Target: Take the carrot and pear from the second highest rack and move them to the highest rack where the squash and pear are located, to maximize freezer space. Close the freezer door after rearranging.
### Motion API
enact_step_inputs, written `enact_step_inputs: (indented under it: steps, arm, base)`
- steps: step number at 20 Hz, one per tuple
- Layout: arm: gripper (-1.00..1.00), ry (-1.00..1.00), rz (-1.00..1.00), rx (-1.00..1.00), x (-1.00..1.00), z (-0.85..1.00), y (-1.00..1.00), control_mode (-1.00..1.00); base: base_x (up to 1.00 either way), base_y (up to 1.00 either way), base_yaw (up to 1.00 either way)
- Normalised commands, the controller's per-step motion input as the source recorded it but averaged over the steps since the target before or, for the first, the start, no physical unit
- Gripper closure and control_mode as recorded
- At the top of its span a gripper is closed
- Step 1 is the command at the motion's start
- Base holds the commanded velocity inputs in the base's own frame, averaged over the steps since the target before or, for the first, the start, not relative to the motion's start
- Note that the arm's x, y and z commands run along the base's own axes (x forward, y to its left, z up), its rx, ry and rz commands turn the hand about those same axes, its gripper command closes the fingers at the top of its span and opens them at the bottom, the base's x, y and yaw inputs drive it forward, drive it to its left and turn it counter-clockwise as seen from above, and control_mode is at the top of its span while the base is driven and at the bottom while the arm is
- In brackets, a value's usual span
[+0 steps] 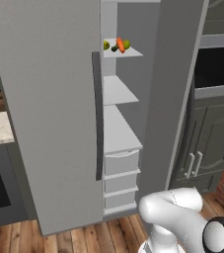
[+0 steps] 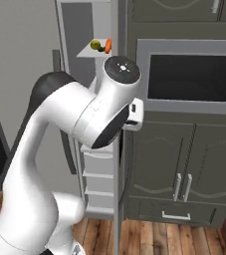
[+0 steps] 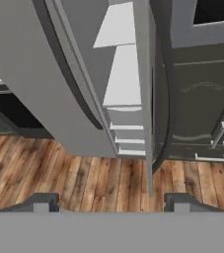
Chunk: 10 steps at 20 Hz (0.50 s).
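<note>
The freezer (image 1: 128,163) stands with its freezer door (image 1: 49,113) swung open, dark handle (image 1: 97,108) at its edge. On the highest rack (image 1: 133,52) lie a yellow-green pear (image 1: 106,45), the dark squash (image 1: 114,48), the orange carrot (image 1: 120,44) and a second pear (image 1: 127,44), close together. The right base view shows a pear (image 2: 95,45) and the carrot (image 2: 108,46) above my arm. The second highest rack (image 1: 118,91) is bare. My gripper (image 3: 111,203) is open and holds nothing. It hangs low in front of the freezer, well below the produce.
The plain grey door (image 1: 175,99) stands to the left of the open compartment. Below the racks sit light-grey drawers (image 1: 121,178). Dark cabinets (image 2: 184,164) and a wall oven (image 2: 189,77) are further right. Wooden floor (image 3: 84,178) lies beneath.
</note>
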Motion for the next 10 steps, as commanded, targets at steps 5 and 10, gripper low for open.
enact_step_inputs:
  steps: [5,10]
  arm:
    - [1.00,0.11,0.18,0.05,0.43,-0.38,-0.71,-1.00]
    - [1.00,0.03,0.15,0.07,0.83,-0.36,-0.46,-1.00]
  base:
    - [0.00,0.00,0.00]
    - [0.00,0.00,0.00]
